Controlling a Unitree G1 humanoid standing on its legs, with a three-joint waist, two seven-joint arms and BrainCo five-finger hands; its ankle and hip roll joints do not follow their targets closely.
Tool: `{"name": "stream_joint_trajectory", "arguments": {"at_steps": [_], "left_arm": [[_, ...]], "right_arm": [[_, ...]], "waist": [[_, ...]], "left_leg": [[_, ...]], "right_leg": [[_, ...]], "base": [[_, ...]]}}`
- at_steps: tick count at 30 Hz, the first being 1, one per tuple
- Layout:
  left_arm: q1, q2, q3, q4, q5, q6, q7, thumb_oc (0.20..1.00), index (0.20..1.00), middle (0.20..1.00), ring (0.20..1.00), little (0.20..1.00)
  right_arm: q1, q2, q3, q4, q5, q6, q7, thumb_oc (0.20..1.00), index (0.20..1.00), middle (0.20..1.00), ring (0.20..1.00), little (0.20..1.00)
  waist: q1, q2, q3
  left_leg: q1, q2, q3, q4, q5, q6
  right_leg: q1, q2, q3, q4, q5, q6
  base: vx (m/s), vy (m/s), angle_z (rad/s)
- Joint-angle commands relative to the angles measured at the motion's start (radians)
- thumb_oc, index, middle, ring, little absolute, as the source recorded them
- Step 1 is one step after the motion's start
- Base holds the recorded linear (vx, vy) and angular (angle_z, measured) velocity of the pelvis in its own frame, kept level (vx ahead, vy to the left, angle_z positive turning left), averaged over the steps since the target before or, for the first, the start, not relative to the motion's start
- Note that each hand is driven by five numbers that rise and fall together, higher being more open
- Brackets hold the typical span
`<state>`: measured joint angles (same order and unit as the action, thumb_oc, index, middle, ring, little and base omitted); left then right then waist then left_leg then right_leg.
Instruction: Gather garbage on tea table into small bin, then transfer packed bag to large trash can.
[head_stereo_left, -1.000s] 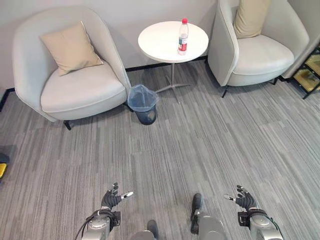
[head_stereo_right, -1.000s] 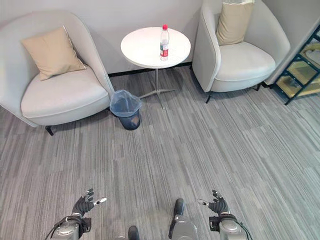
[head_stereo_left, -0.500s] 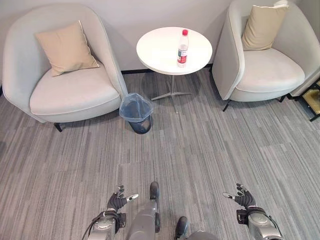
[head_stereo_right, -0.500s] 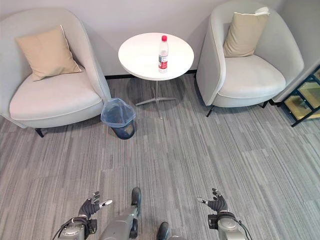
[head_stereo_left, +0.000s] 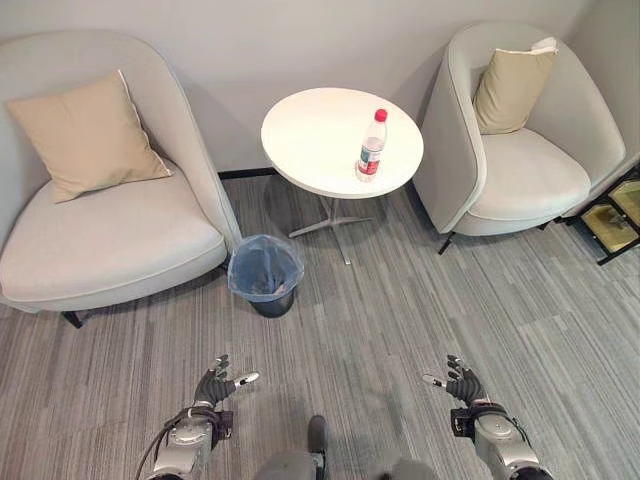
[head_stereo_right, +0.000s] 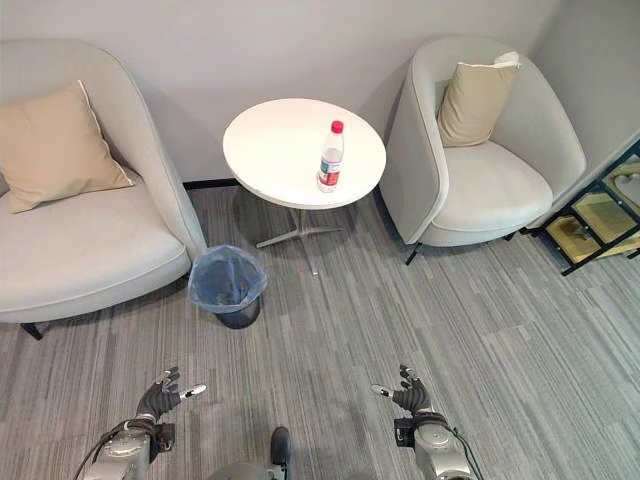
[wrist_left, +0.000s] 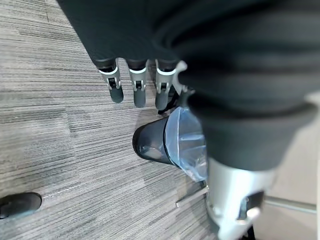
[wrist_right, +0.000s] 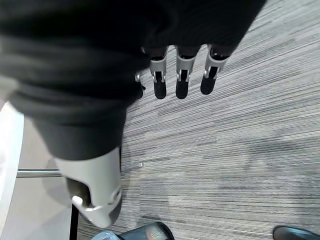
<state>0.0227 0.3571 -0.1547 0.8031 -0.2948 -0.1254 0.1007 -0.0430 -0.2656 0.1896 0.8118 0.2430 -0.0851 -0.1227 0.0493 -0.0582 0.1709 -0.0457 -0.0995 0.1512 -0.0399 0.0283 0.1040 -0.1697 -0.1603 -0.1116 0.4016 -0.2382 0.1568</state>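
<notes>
A clear plastic bottle with a red cap and red label stands upright on the round white tea table between two armchairs. On the carpet to the table's left sits a small dark bin lined with a blue bag, also seen past the left hand's fingers. My left hand hangs low at the bottom left, open and empty. My right hand hangs low at the bottom right, open and empty too. Both hands are far short of the table and the bin.
A light grey armchair with a beige cushion stands left of the table. A second armchair with a cushion stands right. A dark shelf edge shows at the far right. Grey striped carpet lies between me and the table.
The whole scene has shifted down and grown larger, so the camera has moved toward the table and bin. Both hands keep their open pose low in view.
</notes>
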Motion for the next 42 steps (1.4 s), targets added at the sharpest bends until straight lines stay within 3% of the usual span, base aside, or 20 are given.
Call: {"name": "stream_joint_trajectory", "arguments": {"at_steps": [1,6,7,9,10,13,15,17,19,20,22,23,24,26,30,37,42], "left_arm": [[0.017,-0.008,0.005,-0.012,0.021,-0.026,0.006,1.0,1.0,1.0,1.0,1.0],[0.01,-0.021,0.008,0.007,0.03,-0.03,0.011,1.0,1.0,1.0,1.0,1.0],[0.007,-0.022,0.009,0.012,0.032,-0.036,0.01,1.0,1.0,1.0,1.0,1.0],[0.007,-0.022,0.008,0.012,0.032,-0.036,0.01,1.0,1.0,1.0,1.0,1.0],[0.017,-0.034,0.007,0.014,0.031,-0.036,0.012,1.0,1.0,1.0,1.0,1.0],[0.012,-0.048,-0.001,0.021,0.017,-0.033,0.005,1.0,1.0,1.0,1.0,1.0],[0.008,-0.051,-0.007,0.017,0.014,-0.031,0.001,1.0,1.0,1.0,1.0,1.0],[-0.001,-0.056,-0.015,0.013,0.007,-0.029,-0.008,1.0,1.0,1.0,1.0,1.0],[-0.01,-0.061,-0.019,0.018,0.0,-0.025,-0.008,1.0,1.0,1.0,1.0,1.0],[-0.018,-0.062,-0.028,0.034,0.007,-0.02,-0.009,1.0,1.0,1.0,1.0,1.0],[-0.028,-0.06,-0.041,0.043,0.02,-0.018,-0.014,1.0,1.0,1.0,1.0,1.0],[-0.031,-0.055,-0.047,0.04,0.03,-0.015,-0.016,1.0,1.0,1.0,1.0,1.0],[-0.03,-0.054,-0.048,0.04,0.03,-0.015,-0.016,1.0,1.0,1.0,1.0,1.0],[-0.032,-0.052,-0.048,0.044,0.034,-0.013,-0.013,1.0,1.0,1.0,1.0,1.0],[-0.023,-0.052,-0.039,0.047,0.031,-0.013,-0.008,1.0,1.0,1.0,1.0,1.0],[0.003,-0.035,-0.02,0.066,0.049,-0.009,-0.013,1.0,1.0,1.0,1.0,1.0],[0.0,-0.009,-0.001,0.051,0.044,-0.012,-0.01,1.0,1.0,1.0,1.0,1.0]], "right_arm": [[-0.021,-0.062,0.01,-0.031,-0.013,-0.022,-0.005,1.0,1.0,1.0,1.0,1.0],[-0.011,-0.068,0.011,-0.048,-0.026,-0.02,-0.003,1.0,1.0,1.0,1.0,1.0],[0.002,-0.073,0.006,-0.05,-0.033,-0.018,-0.001,1.0,1.0,1.0,1.0,1.0],[0.002,-0.073,0.006,-0.05,-0.033,-0.018,-0.001,1.0,1.0,1.0,1.0,1.0],[0.015,-0.082,0.002,-0.049,-0.031,-0.024,0.003,1.0,1.0,1.0,1.0,1.0],[0.015,-0.092,-0.003,-0.056,-0.016,-0.035,0.004,1.0,1.0,1.0,1.0,1.0],[0.013,-0.095,-0.004,-0.057,-0.012,-0.036,0.003,1.0,1.0,1.0,1.0,1.0],[0.014,-0.105,-0.003,-0.058,-0.002,-0.039,0.0,1.0,1.0,1.0,1.0,1.0],[0.013,-0.108,-0.003,-0.041,0.0,-0.032,-0.003,1.0,1.0,1.0,1.0,1.0],[0.009,-0.11,-0.001,-0.023,0.003,-0.027,-0.002,1.0,1.0,1.0,1.0,1.0],[0.01,-0.112,-0.001,-0.015,0.006,-0.025,-0.003,1.0,1.0,1.0,1.0,1.0],[0.015,-0.11,-0.001,-0.018,0.008,-0.022,-0.007,1.0,1.0,1.0,1.0,1.0],[0.015,-0.11,-0.001,-0.018,0.008,-0.022,-0.007,1.0,1.0,1.0,1.0,1.0],[0.014,-0.106,0.0,-0.015,0.006,-0.02,-0.014,1.0,1.0,1.0,1.0,1.0],[0.013,-0.1,0.003,-0.016,-0.002,-0.017,-0.018,1.0,1.0,1.0,1.0,1.0],[0.014,-0.068,0.013,-0.02,-0.036,-0.011,-0.001,1.0,1.0,1.0,1.0,1.0],[0.004,-0.062,0.018,-0.02,-0.043,-0.013,0.005,1.0,1.0,1.0,1.0,1.0]], "waist": [[-0.01,0.022,0.025],[-0.042,0.022,0.055],[-0.054,0.018,0.054],[-0.055,0.019,0.056],[-0.065,0.023,0.033],[-0.073,0.043,0.018],[-0.076,0.047,0.019],[-0.072,0.042,0.03],[-0.065,0.036,0.039],[-0.054,0.022,0.045],[-0.048,0.013,0.044],[-0.037,0.02,0.044],[-0.037,0.018,0.045],[-0.024,0.024,0.043],[-0.008,0.023,0.038],[0.016,0.0,-0.003],[0.014,0.006,-0.01]], "left_leg": [[-0.007,0.07,-0.064,0.111,-0.122,-0.077],[0.091,0.057,-0.093,0.102,-0.172,-0.09],[0.141,0.052,-0.124,0.102,-0.208,-0.103],[0.143,0.053,-0.126,0.103,-0.209,-0.103],[0.173,0.076,-0.15,0.117,-0.235,-0.125],[0.162,0.129,-0.15,0.167,-0.17,-0.18],[0.146,0.143,-0.148,0.201,-0.145,-0.192],[0.08,0.171,-0.126,0.345,-0.069,-0.21],[0.036,0.182,-0.106,0.373,-0.063,-0.195],[-0.022,0.158,-0.1,0.353,-0.101,-0.178],[-0.076,0.141,-0.072,0.295,-0.116,-0.17],[-0.129,0.145,-0.04,0.213,-0.05,-0.175],[-0.125,0.143,-0.039,0.209,-0.048,-0.176],[-0.158,0.148,-0.02,0.141,0.019,-0.188],[-0.191,0.155,0.007,0.132,0.051,-0.19],[-0.142,0.124,0.009,0.17,-0.039,-0.129],[-0.104,0.109,0.0,0.15,-0.068,-0.1]], "right_leg": [[0.063,0.053,-0.04,-0.242,0.184,-0.029],[-0.031,0.039,-0.076,-0.357,0.267,-0.01],[-0.041,0.032,-0.066,-0.381,0.293,0.0],[-0.037,0.032,-0.068,-0.383,0.293,0.0],[-0.018,0.036,-0.058,-0.365,0.305,-0.024],[0.013,0.05,-0.089,-0.362,0.278,-0.051],[0.026,0.054,-0.099,-0.367,0.267,-0.059],[0.082,0.073,-0.116,-0.392,0.23,-0.091],[0.12,0.079,-0.117,-0.406,0.203,-0.104],[0.15,0.077,-0.116,-0.421,0.185,-0.101],[0.176,0.075,-0.126,-0.429,0.168,-0.098],[0.21,0.091,-0.127,-0.436,0.148,-0.099],[0.212,0.09,-0.127,-0.436,0.147,-0.099],[0.246,0.108,-0.124,-0.438,0.127,-0.098],[0.295,0.114,-0.11,-0.415,0.095,-0.092],[0.311,0.049,-0.06,-0.319,0.08,-0.044],[0.227,0.041,-0.02,-0.204,0.109,-0.016]], "base": [[0.27,-0.033,-0.04],[0.34,-0.091,0.07],[0.46,-0.176,-0.13],[0.34,-0.166,0.46],[0.44,-0.277,0.86],[0.34,-0.249,0.65],[0.13,-0.127,0.35],[0.22,-0.206,0.13],[0.26,-0.158,0.16],[0.29,-0.104,0.13],[0.3,-0.044,0.04],[0.24,0.006,0.17],[0.26,0.019,0.38],[0.22,0.037,0.3],[0.27,0.117,-0.04],[0.25,0.176,-0.27],[0.1,0.089,0.0]]}}
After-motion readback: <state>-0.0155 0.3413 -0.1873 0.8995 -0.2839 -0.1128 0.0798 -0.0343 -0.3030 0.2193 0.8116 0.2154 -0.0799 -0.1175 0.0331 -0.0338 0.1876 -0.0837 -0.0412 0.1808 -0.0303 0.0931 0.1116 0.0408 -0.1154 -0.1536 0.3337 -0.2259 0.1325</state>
